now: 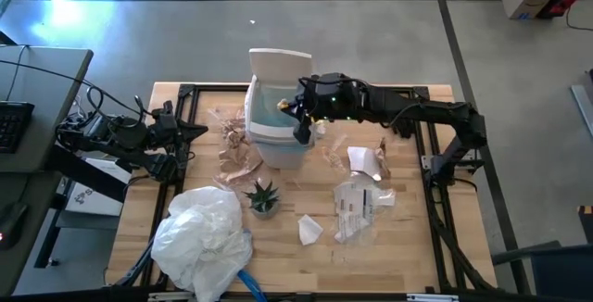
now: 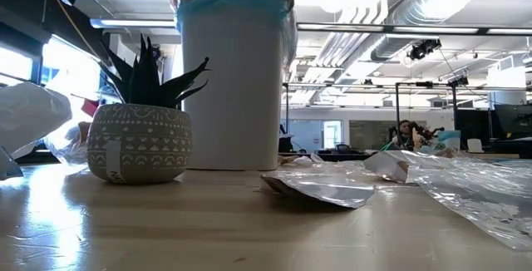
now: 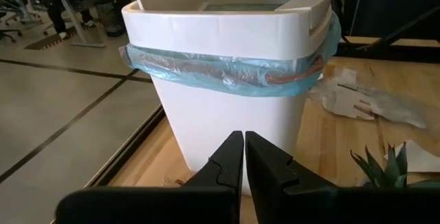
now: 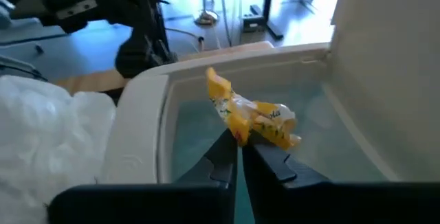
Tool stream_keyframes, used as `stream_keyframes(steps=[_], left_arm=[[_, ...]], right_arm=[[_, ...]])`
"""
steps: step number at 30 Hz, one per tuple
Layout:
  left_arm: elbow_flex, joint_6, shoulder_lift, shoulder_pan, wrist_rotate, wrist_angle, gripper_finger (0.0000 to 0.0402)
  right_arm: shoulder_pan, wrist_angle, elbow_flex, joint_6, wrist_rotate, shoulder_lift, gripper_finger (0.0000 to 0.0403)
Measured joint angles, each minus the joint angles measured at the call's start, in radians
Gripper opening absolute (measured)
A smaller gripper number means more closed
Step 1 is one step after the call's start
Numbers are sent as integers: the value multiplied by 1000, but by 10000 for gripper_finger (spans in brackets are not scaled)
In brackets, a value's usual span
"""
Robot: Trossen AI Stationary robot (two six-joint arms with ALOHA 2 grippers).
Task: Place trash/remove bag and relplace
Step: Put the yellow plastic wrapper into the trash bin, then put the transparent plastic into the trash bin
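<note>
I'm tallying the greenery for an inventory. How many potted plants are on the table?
1. The small spiky potted plant stands on the wooden table, just in front of the white bin. Nothing suggests another, though the white bag could hide something.

1. Right arm reaches leftward from the table's right side; right gripper point(image 4: 239, 152) points mostly sideways, fingers pinched nearly together.
2. Left arm waits at the table's left edge; left gripper point(image 3: 245, 157) fingers pressed together, holding nothing.
</note>
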Motion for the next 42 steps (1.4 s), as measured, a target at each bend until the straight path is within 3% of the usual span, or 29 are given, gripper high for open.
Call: stream_keyframes(steps=[7, 12, 17, 22, 26, 33, 42], left_arm=[[0, 1, 0, 0, 0, -2, 0], [0, 0, 0, 0, 2, -4, 0], [0, -9, 0, 0, 13, -15, 0], [0, -9, 0, 0, 13, -18, 0], [0, -8, 0, 0, 13, -18, 0], [0, 0, 0, 0, 11, -17, 0], [0, -1, 0, 0, 11, -16, 0]], right_arm=[[0, -49, 8, 7, 46, -2, 97], [44, -84, 7, -8, 177, -27, 142], [150, -221, 8, 22, 337, -115, 150], [255, -471, -44, 268, 403, -171, 140], [323, -540, -183, 461, 412, -171, 138], [350, -381, -511, 628, 476, -171, 138], [294, 116, -816, 580, 407, -135, 138]])
